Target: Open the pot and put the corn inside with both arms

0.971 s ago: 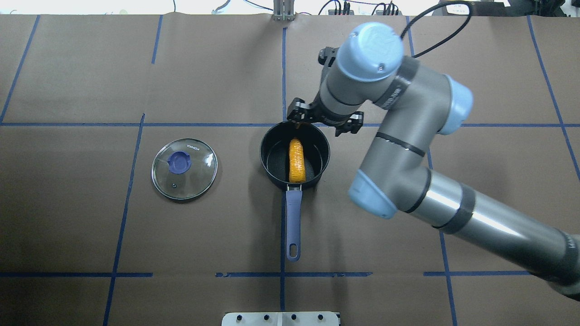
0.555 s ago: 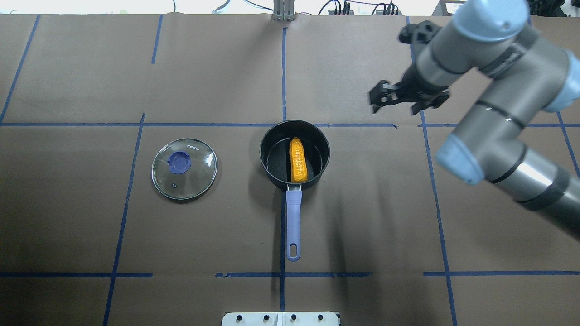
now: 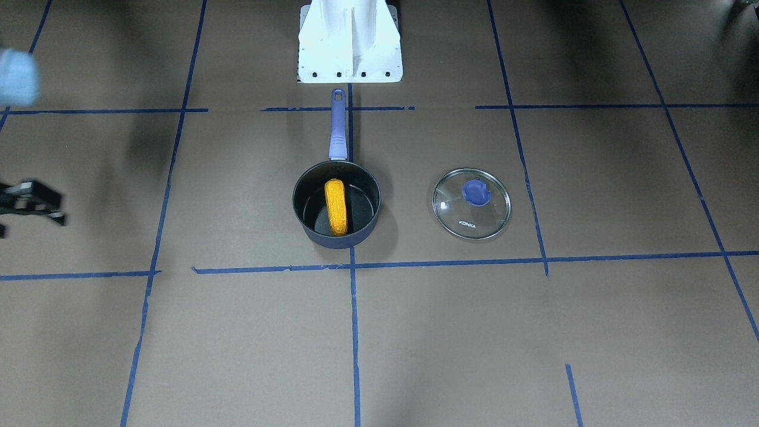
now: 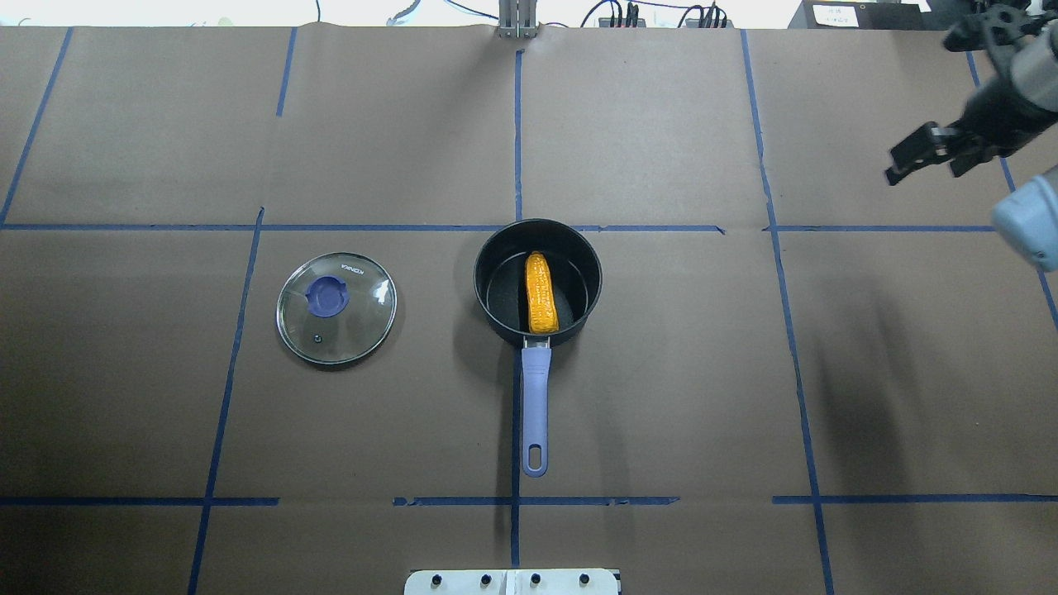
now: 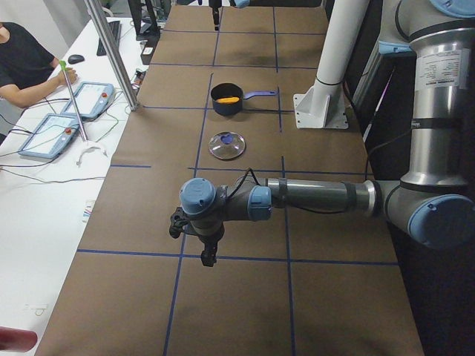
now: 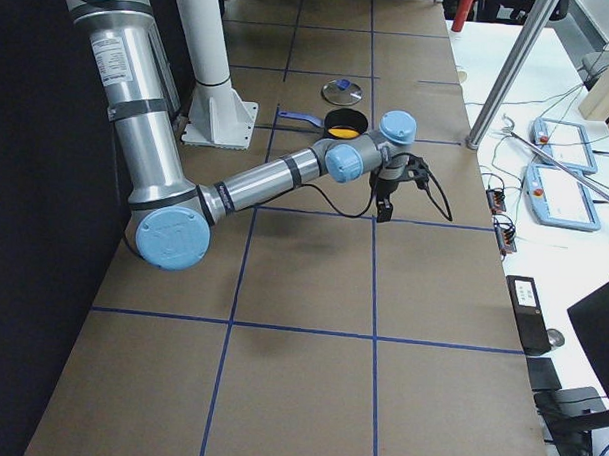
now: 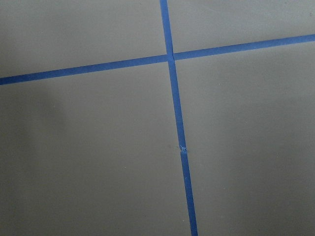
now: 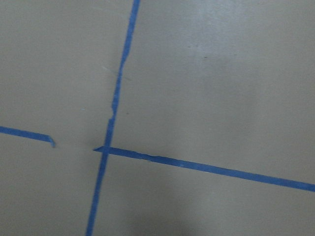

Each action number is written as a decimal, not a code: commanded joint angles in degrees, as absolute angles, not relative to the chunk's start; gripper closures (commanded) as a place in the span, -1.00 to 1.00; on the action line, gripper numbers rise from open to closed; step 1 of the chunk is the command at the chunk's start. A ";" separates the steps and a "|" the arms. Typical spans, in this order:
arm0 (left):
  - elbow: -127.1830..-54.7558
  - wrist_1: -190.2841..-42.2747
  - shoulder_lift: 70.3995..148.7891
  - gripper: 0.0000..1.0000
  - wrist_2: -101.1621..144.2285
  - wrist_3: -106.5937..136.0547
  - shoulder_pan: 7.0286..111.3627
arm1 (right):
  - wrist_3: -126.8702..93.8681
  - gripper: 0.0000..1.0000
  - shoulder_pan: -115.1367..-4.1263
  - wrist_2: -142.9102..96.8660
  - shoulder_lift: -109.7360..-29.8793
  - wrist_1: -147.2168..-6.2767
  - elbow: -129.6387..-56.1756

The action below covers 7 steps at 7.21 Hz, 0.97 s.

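Note:
The dark navy pot (image 4: 478,281) stands uncovered mid-table, its purple-blue handle (image 4: 536,405) pointing toward the robot. The orange-yellow corn (image 4: 540,293) lies inside it, along the handle line; it also shows in the front view (image 3: 336,206). My right gripper (image 4: 930,161) is open and empty, up above the table at the far right, well away from the pot; the front view catches it at its left edge (image 3: 29,204). My left gripper (image 5: 204,248) shows only in the exterior left view, far from the pot; I cannot tell if it is open or shut.
The round glass KONKA lid (image 4: 336,308) lies flat on the table to the pot's left, knob up, apart from the pot. The white robot base (image 4: 512,581) sits at the near edge. Blue tape lines cross the brown table cover.
My right arm has swung from over the pot's far rim out to the right and farther back, almost leaving the overhead view. The corn stays in the pot, slightly resettled.

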State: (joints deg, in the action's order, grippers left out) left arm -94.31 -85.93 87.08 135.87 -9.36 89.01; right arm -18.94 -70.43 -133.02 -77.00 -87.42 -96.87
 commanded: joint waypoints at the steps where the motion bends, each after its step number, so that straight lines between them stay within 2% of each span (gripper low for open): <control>1: -94.31 -86.13 87.19 -1.00 135.88 -9.40 89.12 | -8.02 -1.00 -77.49 -134.12 -83.20 -87.36 -93.78; 3: -94.48 -86.13 87.45 -0.99 136.05 -9.40 89.21 | -2.38 -1.00 -86.00 -137.79 -89.52 -87.36 -93.78; 7: -94.48 -86.31 87.19 -0.99 136.05 -9.40 89.21 | -2.11 -1.00 -87.19 -136.58 -95.43 -82.82 -92.73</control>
